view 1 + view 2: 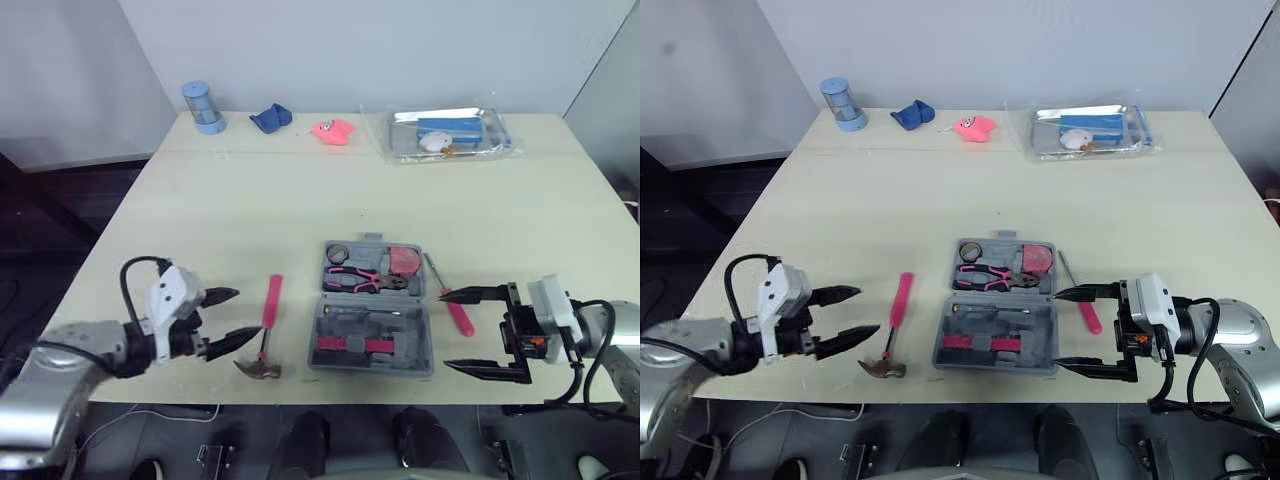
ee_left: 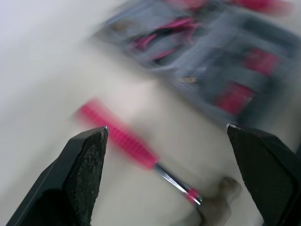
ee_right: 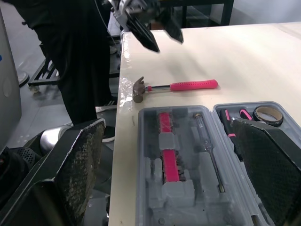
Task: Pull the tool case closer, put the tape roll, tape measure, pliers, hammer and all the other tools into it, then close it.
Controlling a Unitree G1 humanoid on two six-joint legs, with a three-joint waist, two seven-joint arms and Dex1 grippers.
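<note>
Grey tool case [image 1: 418, 345] lies open between left gripper [image 1: 245, 314] and right gripper [image 1: 445, 330] in the eye views. Left wrist: spread, empty fingers [image 2: 87, 165] frame the hammer [image 2: 123, 137]. Right wrist: fingers wide, empty, tool case just ahead.

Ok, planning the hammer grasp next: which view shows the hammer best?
The right wrist view: the hammer lies whole, head to handle end, unobstructed. Both eye views show it whole but farther off; the left wrist view crops its head.
</note>
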